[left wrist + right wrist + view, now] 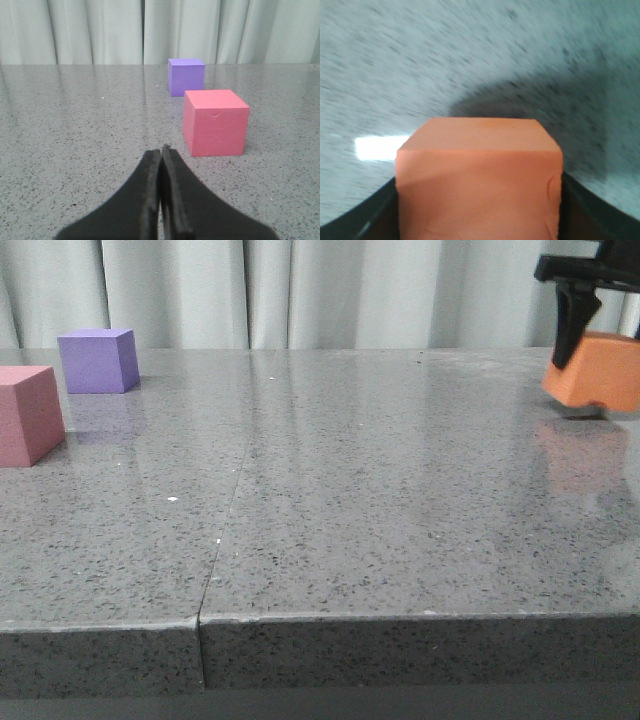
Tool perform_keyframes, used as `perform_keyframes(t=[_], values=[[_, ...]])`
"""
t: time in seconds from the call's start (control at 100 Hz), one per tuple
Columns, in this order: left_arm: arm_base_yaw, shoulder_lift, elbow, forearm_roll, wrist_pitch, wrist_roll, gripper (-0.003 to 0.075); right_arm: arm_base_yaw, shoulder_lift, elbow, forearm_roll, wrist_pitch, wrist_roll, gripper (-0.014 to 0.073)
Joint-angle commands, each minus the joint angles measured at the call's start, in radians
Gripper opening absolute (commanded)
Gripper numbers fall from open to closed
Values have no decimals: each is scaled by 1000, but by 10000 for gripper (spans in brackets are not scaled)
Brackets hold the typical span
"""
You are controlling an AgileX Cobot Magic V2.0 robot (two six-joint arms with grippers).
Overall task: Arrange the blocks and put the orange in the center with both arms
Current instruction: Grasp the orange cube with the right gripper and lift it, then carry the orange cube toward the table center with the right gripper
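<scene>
— Pale curtains hang behind the grey speckled worktop (pixel 330 500). Where are the cubes?
— Purple cube (pixel 98 361) and pink-red cube (pixel 28 415) sit near each other at far left.
— And the orange cube (pixel 596 371)?
— Far right, tilted, clamped in the right tool (pixel 590 315), just off the surface. The left tool (pixel 161 200) is pressed closed, empty.

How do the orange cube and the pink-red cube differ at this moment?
The orange cube is gripped by the right gripper and tilted, lifted off the table; the pink-red cube rests flat, untouched. The orange cube is at the far right, the pink-red cube at the far left beside the purple cube. Both look like matte cubes of similar size.
</scene>
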Motion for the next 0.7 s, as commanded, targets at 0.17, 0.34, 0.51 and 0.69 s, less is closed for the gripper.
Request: perform_keyframes(t=[0.17,0.34,0.51,0.69], values=[[2,-28,39,-10,-83,1,-20,118,-61,-154,54,94,69,214],[2,-28,39,-10,-83,1,-20,237,-35,-211,53,94,133,213],[2,-28,39,-10,-83,1,-20,342,11,-249,53,94,190,213],[2,-28,39,-10,-83,1,-20,421,91,-332,57,94,247,213]])
